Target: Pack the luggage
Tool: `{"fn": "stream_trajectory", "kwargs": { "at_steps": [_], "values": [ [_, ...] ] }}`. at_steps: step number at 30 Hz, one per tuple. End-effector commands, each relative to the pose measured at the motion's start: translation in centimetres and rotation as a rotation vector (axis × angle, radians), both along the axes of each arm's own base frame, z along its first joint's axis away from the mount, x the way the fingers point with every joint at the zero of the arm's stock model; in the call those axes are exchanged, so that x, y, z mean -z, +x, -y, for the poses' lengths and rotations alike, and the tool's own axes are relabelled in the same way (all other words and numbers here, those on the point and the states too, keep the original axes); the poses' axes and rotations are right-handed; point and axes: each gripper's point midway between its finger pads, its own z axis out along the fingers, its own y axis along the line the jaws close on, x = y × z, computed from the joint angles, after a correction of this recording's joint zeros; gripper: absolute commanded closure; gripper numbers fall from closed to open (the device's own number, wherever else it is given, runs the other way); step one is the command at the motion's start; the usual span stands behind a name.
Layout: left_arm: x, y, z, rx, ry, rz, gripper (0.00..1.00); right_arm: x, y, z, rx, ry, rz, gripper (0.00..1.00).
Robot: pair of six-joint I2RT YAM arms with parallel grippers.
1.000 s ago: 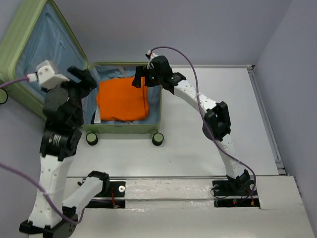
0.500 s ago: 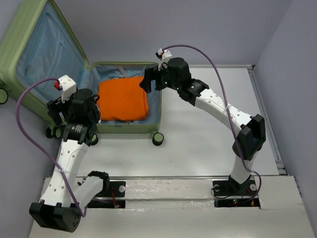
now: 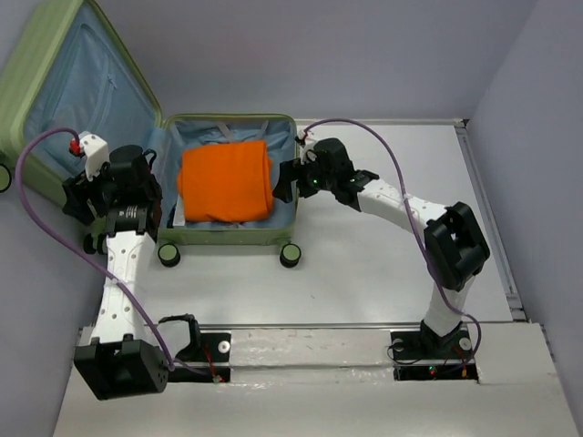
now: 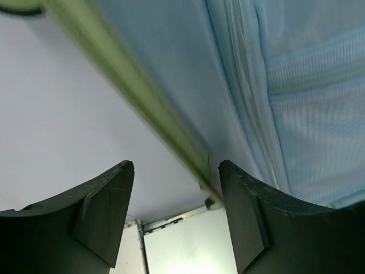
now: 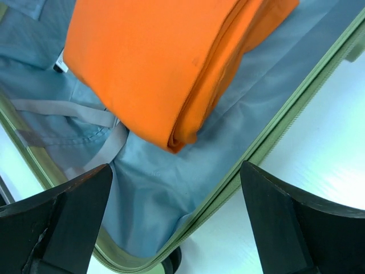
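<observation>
Stretching wide and smooth, the white desk (image 3: 364, 264) carries the luggage (image 3: 228, 238) at its far left: a light-green hard shell with rounded corners, its base lying flat, its lid tilted up at the left, both lined in soft light-blue fabric. Inside the base lies a folded orange cloth (image 3: 226, 180), thick and rectangular, partly covering a flat grey webbing strap (image 5: 68, 108). The right end effector (image 5: 175, 167) hovers over the base's right rim, black fingers spread, gripping nothing. The left end effector (image 4: 177, 165) is likewise spread, its fingers either side of the lid's green edge; contact I cannot tell. Two round black-and-green caster wheels (image 3: 291, 255) sit along the near wall
</observation>
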Motion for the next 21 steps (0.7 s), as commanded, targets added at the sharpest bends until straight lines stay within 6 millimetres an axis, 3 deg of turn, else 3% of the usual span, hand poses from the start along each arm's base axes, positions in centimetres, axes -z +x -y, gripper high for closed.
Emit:
{"fn": "stream_trajectory", "kwargs": {
  "at_steps": [1,6,7,9,10,11,12,17,18,19,20,21],
  "values": [
    [-4.3,0.8,-1.2,-0.07,0.028,0.137,0.27,-2.8,1.2,-0.1,0.004,0.091,0.065,0.01],
    [-2.8,0.6,-1.5,-0.069,0.002,0.151,0.26,-2.3,3.6,1.9,0.133,0.07,0.051,0.03],
    [-1.4,0.4,-1.4,-0.069,-0.003,0.13,0.24,-2.2,3.9,2.2,0.154,0.062,0.051,0.03],
    [-0.8,-0.3,-1.3,-0.056,-0.002,0.151,0.19,-2.1,4.4,2.6,0.17,0.063,0.049,0.03],
    [0.0,-0.2,-1.3,-0.051,0.005,0.158,0.22,-2.0,4.6,2.8,0.173,0.066,0.041,0.03],
    [0.2,-0.1,-1.2,-0.034,0.003,0.153,0.32,-2.0,4.5,2.8,0.168,0.068,0.04,0.04],
    [0.2,0.0,-1.2,-0.032,-0.002,0.166,0.5,-1.9,4.4,2.9,0.168,0.066,0.04,0.06],
    [-1.3,1.8,-1.4,-0.005,-0.015,0.203,0.65,-0.6,4.4,4.0,0.187,0.04,0.03,0.14],
    [-1.3,2.1,-1.5,0.0,-0.017,0.198,0.81,-0.5,4.6,4.3,0.193,0.041,0.025,0.16],
    [-1.6,2.2,-1.5,0.006,-0.018,0.206,0.9,-0.3,4.5,4.3,0.19,0.042,0.02,0.2],
    [-2.0,2.4,-1.5,0.006,-0.025,0.246,0.94,-0.3,4.6,4.2,0.192,0.044,0.017,0.29],
    [-2.4,2.7,-1.3,0.025,-0.03,0.263,0.94,-0.1,4.7,4.3,0.2,0.038,0.015,0.3]
  ]
}}
